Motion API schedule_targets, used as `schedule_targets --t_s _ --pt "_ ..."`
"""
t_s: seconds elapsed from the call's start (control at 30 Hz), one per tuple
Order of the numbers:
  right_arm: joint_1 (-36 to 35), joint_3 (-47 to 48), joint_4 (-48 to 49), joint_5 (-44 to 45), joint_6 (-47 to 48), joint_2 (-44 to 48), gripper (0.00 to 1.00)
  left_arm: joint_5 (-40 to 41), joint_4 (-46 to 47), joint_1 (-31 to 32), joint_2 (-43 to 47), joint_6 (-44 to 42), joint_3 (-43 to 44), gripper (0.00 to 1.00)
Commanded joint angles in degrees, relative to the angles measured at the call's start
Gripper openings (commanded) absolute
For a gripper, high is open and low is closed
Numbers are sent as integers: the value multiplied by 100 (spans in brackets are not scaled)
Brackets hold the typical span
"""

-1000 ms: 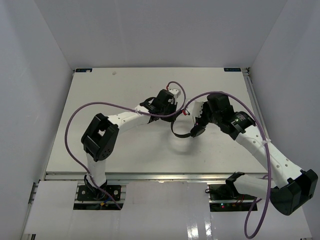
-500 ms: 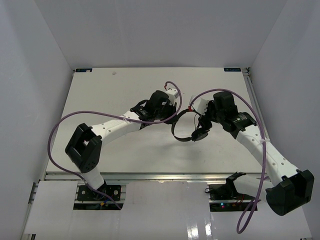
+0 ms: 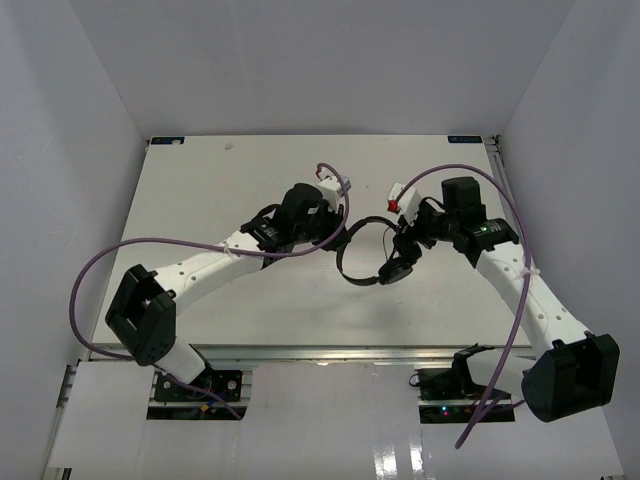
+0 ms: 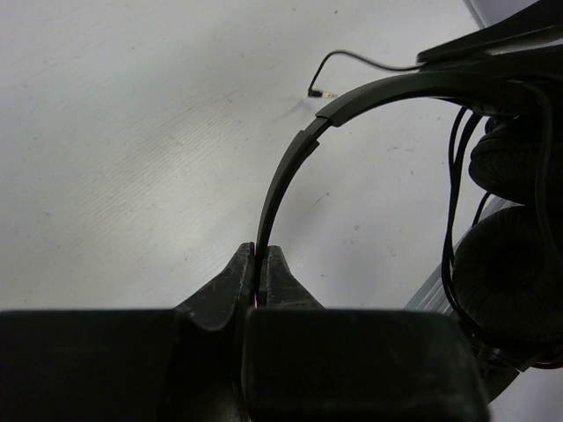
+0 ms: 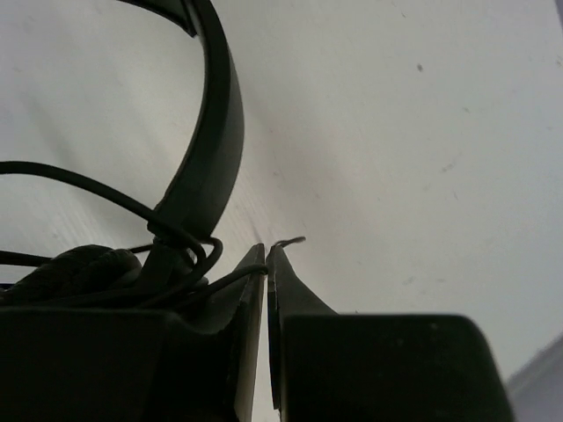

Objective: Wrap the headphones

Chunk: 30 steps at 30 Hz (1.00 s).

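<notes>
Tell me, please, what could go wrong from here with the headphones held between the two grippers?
1. The left gripper pinches the thin headband only at its fingertips; the headphones might twist or slip out.
2. The right gripper is shut on the thin cable; pulling away could strain it at the earcup.
3. The loose plug may snag.
</notes>
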<state>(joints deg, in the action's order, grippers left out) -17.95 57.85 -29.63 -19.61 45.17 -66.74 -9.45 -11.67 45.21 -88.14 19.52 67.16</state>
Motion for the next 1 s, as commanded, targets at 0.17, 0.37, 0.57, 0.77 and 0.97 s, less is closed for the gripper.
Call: schedule_targets --t_s 0.17,0.37,0.57,0.77,0.97 --pt "264 633 -52 -2660 -744 -385 8 -385 156 32 903 109 196 0" --pt "311 772 -56 -3383 -929 -484 10 -465 73 26 976 101 370 0" --pt "383 939 -25 -3734 -1089 -601 20 -432 -120 26 948 4 631 0" --pt "406 834 27 -3954 -1177 -629 33 -452 -204 23 1018 43 764 0" --pt "451 753 144 -4203 -1365 -657 45 -453 -276 23 1106 60 844 0"
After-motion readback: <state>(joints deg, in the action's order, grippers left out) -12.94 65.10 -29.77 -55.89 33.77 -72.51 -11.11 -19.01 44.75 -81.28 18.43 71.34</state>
